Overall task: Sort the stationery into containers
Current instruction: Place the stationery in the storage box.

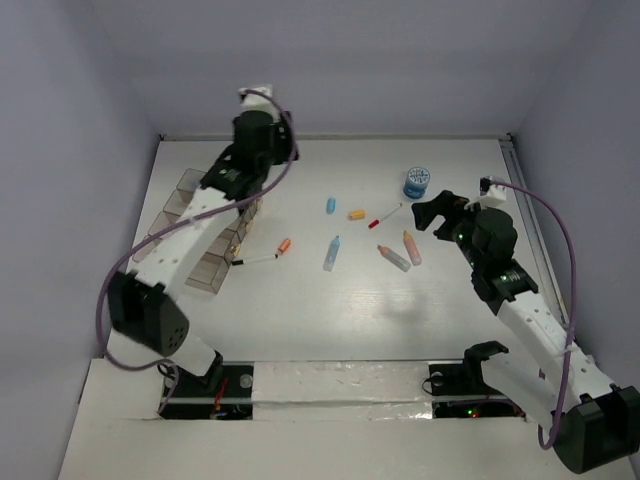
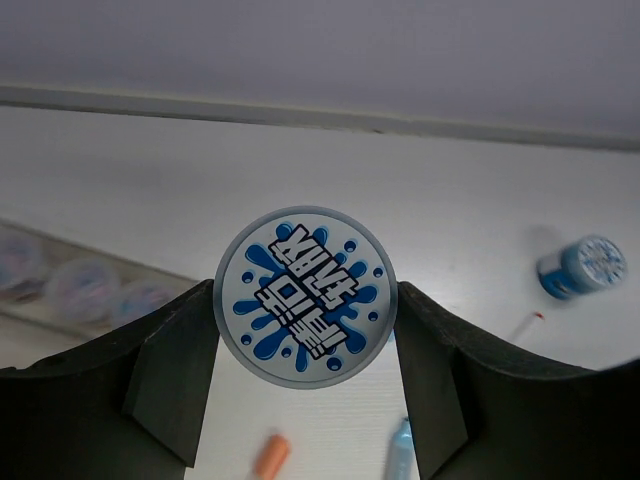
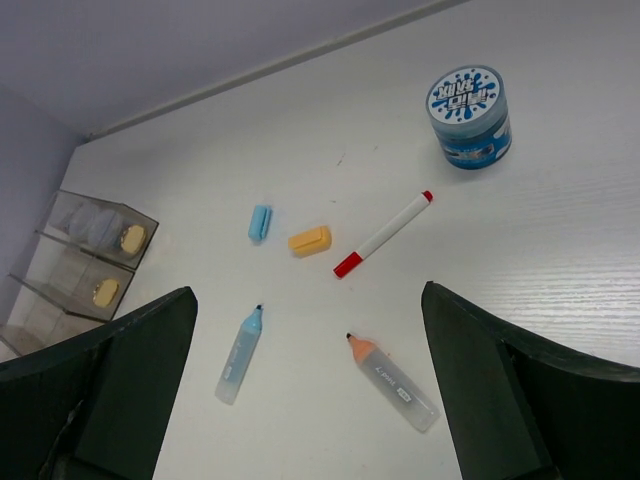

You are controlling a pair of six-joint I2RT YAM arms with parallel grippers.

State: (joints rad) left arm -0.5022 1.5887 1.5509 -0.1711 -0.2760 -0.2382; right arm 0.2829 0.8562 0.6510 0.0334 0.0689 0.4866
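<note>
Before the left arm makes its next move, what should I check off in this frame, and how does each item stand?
1. Blue-topped tub pinched on both sides by the left tool: ok.
2. Left tool over the matching compartment of the containers: cannot tell.
3. Right tool open wide, holding nothing: ok.
4. Right tool far from the left tool: ok.
5. All stationery sorted: not ok; markers, a red-capped pen and a second tub lie on the table.
</note>
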